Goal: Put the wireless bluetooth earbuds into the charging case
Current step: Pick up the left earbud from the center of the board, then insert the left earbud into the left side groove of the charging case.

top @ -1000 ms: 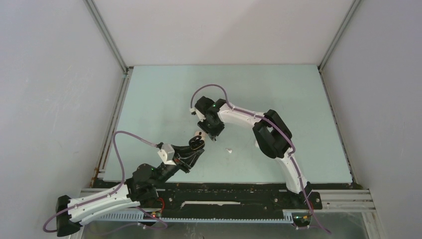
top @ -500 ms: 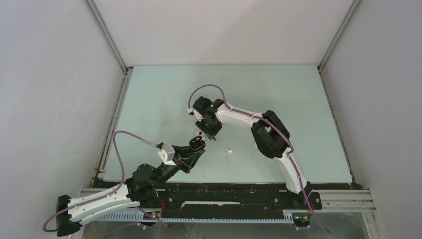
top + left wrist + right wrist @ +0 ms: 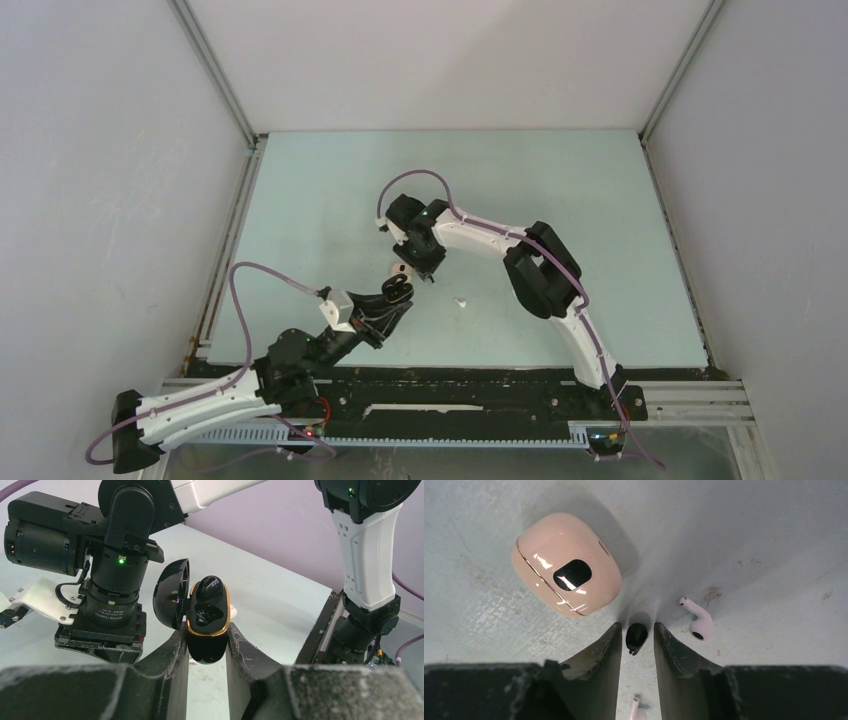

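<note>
The left end effector (image 3: 207,632) is clamped on the open black charging case (image 3: 208,645), frame centre. The right end effector (image 3: 636,626) is parted narrowly astride a black earbud (image 3: 636,636) on the table (image 3: 749,540); pink case (image 3: 566,565) upper left, white earbud (image 3: 698,620) right. Motor print (image 3: 107,621): unreadable.

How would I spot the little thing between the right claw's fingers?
Find the pink case lying on the table. Just beside it, the right gripper straddles a tiny earbud. It's the only black one; the nearby buds are white.
</note>
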{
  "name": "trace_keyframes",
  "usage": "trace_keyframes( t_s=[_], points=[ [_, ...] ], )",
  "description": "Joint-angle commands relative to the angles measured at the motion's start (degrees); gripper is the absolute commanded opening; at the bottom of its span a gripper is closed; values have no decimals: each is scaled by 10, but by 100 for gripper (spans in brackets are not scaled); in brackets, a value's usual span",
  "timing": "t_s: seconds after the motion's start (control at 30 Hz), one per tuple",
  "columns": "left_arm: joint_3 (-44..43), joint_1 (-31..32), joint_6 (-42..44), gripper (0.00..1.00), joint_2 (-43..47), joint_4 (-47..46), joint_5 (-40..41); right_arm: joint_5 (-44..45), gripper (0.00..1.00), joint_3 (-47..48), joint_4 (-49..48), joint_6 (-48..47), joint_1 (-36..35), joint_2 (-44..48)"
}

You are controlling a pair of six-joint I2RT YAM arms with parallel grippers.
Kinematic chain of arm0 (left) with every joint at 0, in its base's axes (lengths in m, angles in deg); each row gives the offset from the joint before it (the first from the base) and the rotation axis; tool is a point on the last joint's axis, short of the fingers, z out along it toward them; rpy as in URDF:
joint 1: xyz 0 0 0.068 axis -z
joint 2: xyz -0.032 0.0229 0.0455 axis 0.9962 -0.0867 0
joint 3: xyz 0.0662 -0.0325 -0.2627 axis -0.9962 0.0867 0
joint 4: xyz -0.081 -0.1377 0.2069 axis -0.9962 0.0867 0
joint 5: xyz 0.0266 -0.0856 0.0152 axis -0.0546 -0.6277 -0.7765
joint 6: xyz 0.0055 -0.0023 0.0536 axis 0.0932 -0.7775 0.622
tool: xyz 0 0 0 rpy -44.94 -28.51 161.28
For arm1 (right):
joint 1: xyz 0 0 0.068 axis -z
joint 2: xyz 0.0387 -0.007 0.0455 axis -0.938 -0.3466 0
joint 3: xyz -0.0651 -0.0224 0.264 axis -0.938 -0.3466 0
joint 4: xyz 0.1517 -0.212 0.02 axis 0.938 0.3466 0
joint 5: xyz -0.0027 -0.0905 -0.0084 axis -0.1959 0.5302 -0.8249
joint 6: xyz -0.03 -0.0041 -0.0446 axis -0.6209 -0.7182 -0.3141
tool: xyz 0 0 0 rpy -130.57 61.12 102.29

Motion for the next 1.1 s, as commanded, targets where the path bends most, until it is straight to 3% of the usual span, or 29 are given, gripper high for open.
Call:
trace_keyframes(
  t_s=[0.0,0.1,0.23,0.5,0.73,0.9,1.07],
  points=[
    [-19,4,13,0,-6,-14,-8,17,30,-8,10,-1,-3,6],
    [-18,5,12,0,-7,-13,-9,15,24,-28,5,0,1,16],
    [-14,5,15,0,-16,-25,-9,-24,0,-41,6,1,18,39],
    [-5,5,23,0,-83,-102,-24,-165,0,-102,-57,-11,111,226],
    [2,4,39,0,-203,-246,-22,-256,0,-281,-262,-57,187,492],
    [-31,-9,48,0,-328,-338,-67,-336,0,-274,-225,-61,211,530],
    [-81,-29,36,0,-436,-402,-131,-330,0,-196,-179,-124,221,540]
  ],
)
